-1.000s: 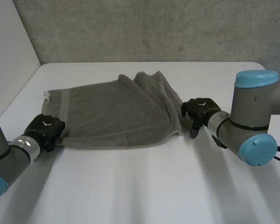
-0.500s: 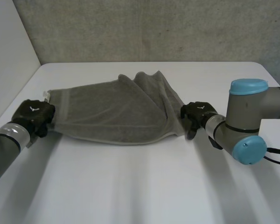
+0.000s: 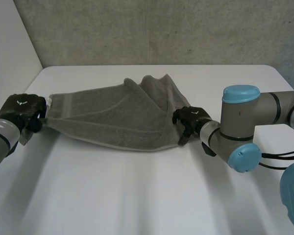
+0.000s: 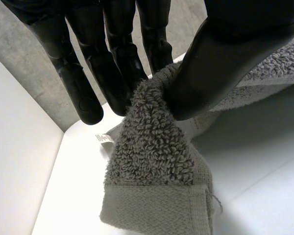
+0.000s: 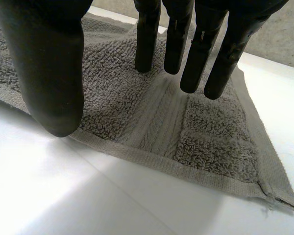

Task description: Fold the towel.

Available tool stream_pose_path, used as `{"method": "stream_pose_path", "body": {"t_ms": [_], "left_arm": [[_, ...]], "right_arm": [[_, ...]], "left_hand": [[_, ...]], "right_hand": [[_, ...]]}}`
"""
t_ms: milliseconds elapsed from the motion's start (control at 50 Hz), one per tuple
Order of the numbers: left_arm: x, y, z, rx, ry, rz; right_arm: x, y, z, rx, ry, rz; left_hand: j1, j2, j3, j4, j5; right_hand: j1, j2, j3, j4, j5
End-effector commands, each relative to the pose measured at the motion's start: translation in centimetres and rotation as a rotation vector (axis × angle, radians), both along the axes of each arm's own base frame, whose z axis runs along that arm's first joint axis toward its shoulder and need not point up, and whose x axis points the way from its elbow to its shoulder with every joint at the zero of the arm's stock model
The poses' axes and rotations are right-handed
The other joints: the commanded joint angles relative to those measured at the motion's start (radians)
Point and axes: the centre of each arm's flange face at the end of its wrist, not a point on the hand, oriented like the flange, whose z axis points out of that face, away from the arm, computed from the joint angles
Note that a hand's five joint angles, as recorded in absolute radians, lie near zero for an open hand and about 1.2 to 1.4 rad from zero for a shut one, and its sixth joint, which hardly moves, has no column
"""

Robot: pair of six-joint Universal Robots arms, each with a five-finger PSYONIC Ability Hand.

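Head view first: the white table (image 3: pixel 137 196) has plenty of bare top on the near side of the grey terry towel (image 3: pixel 112 117). There is a narrower strip between the towel and the far edge, where the rough grey concrete wall (image 3: pixel 161 29) stands. The left hand (image 3: pixel 22 110) sits right at the table's left edge, close to the white side wall (image 3: pixel 10 44). The right hand (image 3: pixel 188 120) is further in, near the middle, well apart from the table's rounded far-right corner. The right arm (image 3: pixel 240 122) bends over the open tabletop to its right.

The towel spans the far half of the table, stretched from one hand to the other. Its near hem runs in a long shallow curve from the left hand across to the right hand. Towards the right hand the cloth is rumpled, a raised fold peaking on its far side. A small white label (image 3: pixel 48 102) shows at the corner beside the left hand.

Over to the left wrist view: the thumb (image 4: pixel 220 63) and the straight fingers (image 4: pixel 112 63) pinch a bunched corner of the towel between them, and the hemmed end hangs off below the grip.

Right wrist view now: the fingers (image 5: pixel 176 34) are straight, tips down on the towel near a corner, just beside a flat woven band. The thumb (image 5: pixel 44 63) stands apart from them over the near hem. Here the cloth lies flat on the table, looped pile and stitched hem plain to see.
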Motion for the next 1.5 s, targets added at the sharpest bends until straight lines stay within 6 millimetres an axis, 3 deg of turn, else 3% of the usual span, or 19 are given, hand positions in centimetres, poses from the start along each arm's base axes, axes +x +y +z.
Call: {"method": "stream_pose_path", "body": {"t_ms": [20, 400, 440, 480, 500, 540, 940, 1100, 1220, 1340, 1440, 1480, 1500], "left_arm": [[0.0, -0.1, 0.3, 0.010, 0.031, 0.005], [0.1, -0.2, 0.4, 0.007, 0.033, 0.007], [0.0, -0.2, 0.4, 0.007, 0.033, 0.005], [0.0, -0.2, 0.4, 0.009, 0.033, 0.005], [0.0, -0.2, 0.4, 0.009, 0.033, 0.005], [0.0, -0.2, 0.4, 0.007, 0.032, 0.003], [-0.1, 0.2, 0.5, 0.011, 0.034, 0.001], [-0.6, 1.4, 0.7, 0.054, 0.107, 0.000], [-1.5, 2.7, 0.6, 0.101, 0.140, -0.024], [-2.3, 4.9, 1.1, 0.125, 0.153, -0.090], [-2.5, 6.2, 3.0, 0.082, 0.162, -0.114], [-2.4, 7.0, 4.3, 0.042, 0.163, -0.116], [-2.4, 7.0, 4.3, 0.042, 0.163, -0.116]], "right_arm": [[0.3, -0.4, -0.2, -0.012, 0.001, 0.000], [0.7, -1.3, -1.7, -0.017, 0.014, -0.006], [0.7, -1.4, -1.8, -0.019, 0.015, -0.009], [0.7, -1.5, -1.7, -0.021, 0.013, -0.011], [0.7, -1.5, -1.7, -0.021, 0.013, -0.011], [0.7, -1.6, -1.4, -0.028, 0.009, -0.011], [0.4, -1.4, 1.2, -0.046, 0.001, -0.014], [-1.7, -2.4, 3.1, -0.042, 0.012, -0.063], [-4.6, -2.3, 4.5, -0.013, 0.078, -0.087], [-7.7, -1.9, 7.3, -0.061, 0.136, -0.119], [-10.0, -1.3, 10.1, -0.119, 0.166, -0.148], [-11.5, -0.8, 12.2, -0.164, 0.178, -0.161], [-11.5, -0.8, 12.2, -0.164, 0.178, -0.161]], "left_hand": [[0.062, 0.009, 0.015, 0.002, 0.039], [0.065, 0.012, 0.018, 0.005, 0.042], [0.065, 0.012, 0.018, 0.005, 0.042], [0.062, 0.009, 0.015, 0.002, 0.039], [0.062, 0.009, 0.015, 0.002, 0.039], [0.062, 0.009, 0.015, 0.002, 0.039], [0.059, 0.006, 0.013, -0.001, 0.036], [0.044, -0.009, -0.002, -0.015, 0.021], [0.044, -0.009, -0.002, -0.015, 0.021], [0.044, -0.009, -0.002, -0.015, 0.021], [0.044, -0.009, -0.002, -0.015, 0.021], [0.044, -0.009, -0.002, -0.015, 0.021], [0.044, -0.009, -0.002, -0.015, 0.021]], "right_hand": [[-0.012, -0.026, -0.015, -0.015, 0.009], [0.091, 0.076, 0.088, 0.088, 0.112], [0.206, 0.191, 0.203, 0.202, 0.226], [0.582, 0.568, 0.580, 0.579, 0.603], [0.584, 0.570, 0.581, 0.581, 0.605], [0.881, 0.867, 0.879, 0.878, 0.902], [0.883, 0.868, 0.880, 0.880, 0.903], [0.883, 0.868, 0.880, 0.880, 0.903], [0.883, 0.868, 0.880, 0.880, 0.903], [0.883, 0.868, 0.880, 0.880, 0.903], [0.883, 0.868, 0.880, 0.880, 0.903], [0.883, 0.868, 0.880, 0.880, 0.903], [0.883, 0.868, 0.880, 0.880, 0.903]]}}
